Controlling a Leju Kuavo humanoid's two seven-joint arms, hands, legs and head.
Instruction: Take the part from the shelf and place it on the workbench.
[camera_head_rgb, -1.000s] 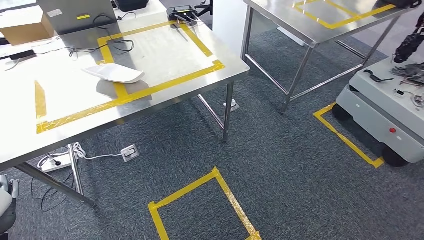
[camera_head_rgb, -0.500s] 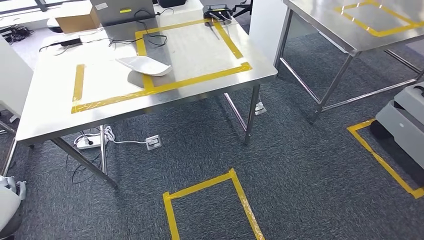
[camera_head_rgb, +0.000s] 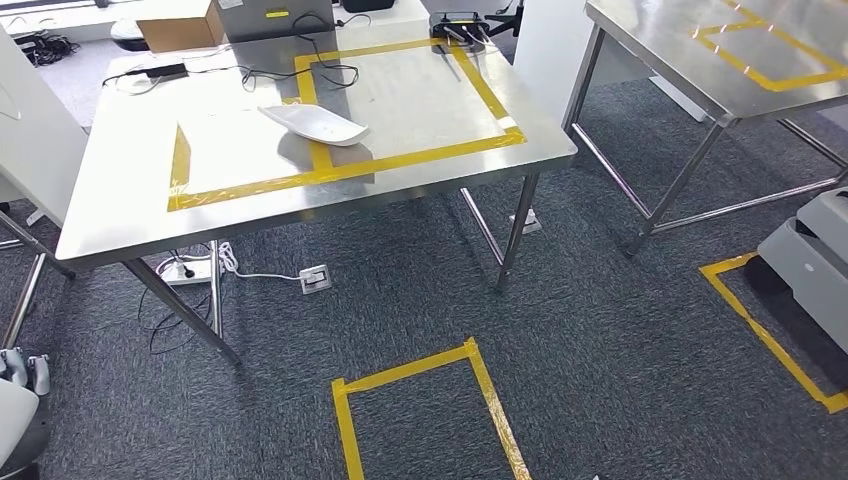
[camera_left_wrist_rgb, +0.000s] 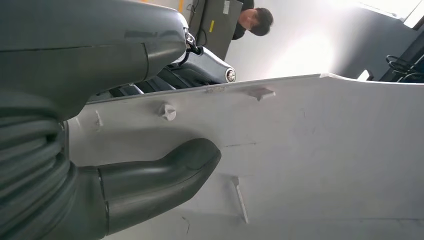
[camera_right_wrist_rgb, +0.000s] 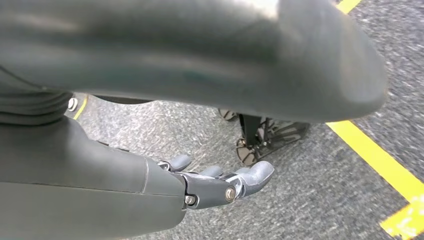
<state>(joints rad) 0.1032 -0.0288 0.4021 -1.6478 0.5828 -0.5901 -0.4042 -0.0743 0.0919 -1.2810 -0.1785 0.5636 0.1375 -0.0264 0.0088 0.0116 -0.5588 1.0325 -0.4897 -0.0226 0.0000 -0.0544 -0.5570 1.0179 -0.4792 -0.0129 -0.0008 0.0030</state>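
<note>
Steel workbench (camera_head_rgb: 130, 210) — grey carpet (camera_head_rgb: 600, 330)

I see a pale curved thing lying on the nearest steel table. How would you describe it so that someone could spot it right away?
Start at the big steel workbench on the left of the head view, marked with yellow tape rectangles. The white part lies across the strip between the two rectangles. It is a smooth, shallow, boat-shaped shell, unlike the black cables and the cardboard box at the far edge.

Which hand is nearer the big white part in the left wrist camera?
Left. The left hand holds the white part, with its thumb across the part's face. The right hand hangs over the carpet, holding nothing, apart from it.
</note>
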